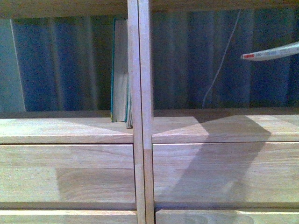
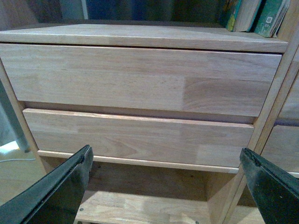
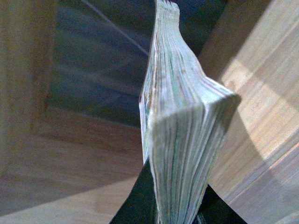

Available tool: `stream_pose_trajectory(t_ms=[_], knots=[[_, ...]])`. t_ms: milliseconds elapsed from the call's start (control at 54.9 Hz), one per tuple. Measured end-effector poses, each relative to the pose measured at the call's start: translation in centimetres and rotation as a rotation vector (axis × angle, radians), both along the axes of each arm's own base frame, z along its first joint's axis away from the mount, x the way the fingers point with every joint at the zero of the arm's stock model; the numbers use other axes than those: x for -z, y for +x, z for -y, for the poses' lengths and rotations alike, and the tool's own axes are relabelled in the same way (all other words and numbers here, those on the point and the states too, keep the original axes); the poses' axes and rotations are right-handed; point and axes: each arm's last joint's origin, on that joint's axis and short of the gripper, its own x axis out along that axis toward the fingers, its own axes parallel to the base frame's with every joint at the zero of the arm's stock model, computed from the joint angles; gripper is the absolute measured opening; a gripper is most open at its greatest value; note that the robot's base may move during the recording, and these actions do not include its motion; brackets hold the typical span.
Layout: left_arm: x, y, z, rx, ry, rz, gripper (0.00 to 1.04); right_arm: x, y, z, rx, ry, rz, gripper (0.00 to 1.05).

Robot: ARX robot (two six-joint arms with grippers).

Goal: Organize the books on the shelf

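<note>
Black right jaws pinch paperback; left jaws wide apart, facing shelf.

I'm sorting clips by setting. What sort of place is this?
Likely a furnished indoor room, perhaps a study: a light wooden shelf with drawer fronts, teal books standing in it, blue curtain-like folds behind. The right gripper holds a paperback.

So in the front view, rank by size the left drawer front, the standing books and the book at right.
1. left drawer front
2. standing books
3. book at right, only its end shows, so true size unsure
</note>
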Motion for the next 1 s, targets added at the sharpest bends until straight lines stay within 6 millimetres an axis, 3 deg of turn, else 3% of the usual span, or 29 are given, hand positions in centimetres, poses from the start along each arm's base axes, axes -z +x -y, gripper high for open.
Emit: stream_pose_trajectory(t_ms=[146,292,565,784,893,1003], knots=[[0.0,0.0,0.0,0.000,0.000,0.000,0.97,-1.1,-2.8,0.3,-0.035,-0.055,0.076,0.07],[0.0,0.0,0.0,0.000,0.000,0.000,0.97,-1.4,-4.4,0.0,-0.052,-0.070,0.108,0.07],[0.0,0.0,0.0,0.000,0.000,0.000,0.97,-1.6,-6.1,-1.3,-0.088,-0.093,0.142,0.07],[0.0,0.0,0.0,0.000,0.000,0.000,0.97,-1.4,-6.4,-1.6,-0.089,-0.108,0.141,0.07],[0.2,0.4,-0.3,0.263,-0.103,-0.072,0.97,-1.1,-6.3,-1.5,-0.075,-0.116,0.129,0.07],[0.1,0.6,-0.5,0.414,-0.158,-0.103,0.97,-0.8,-6.2,-1.5,-0.082,-0.118,0.120,0.07]])
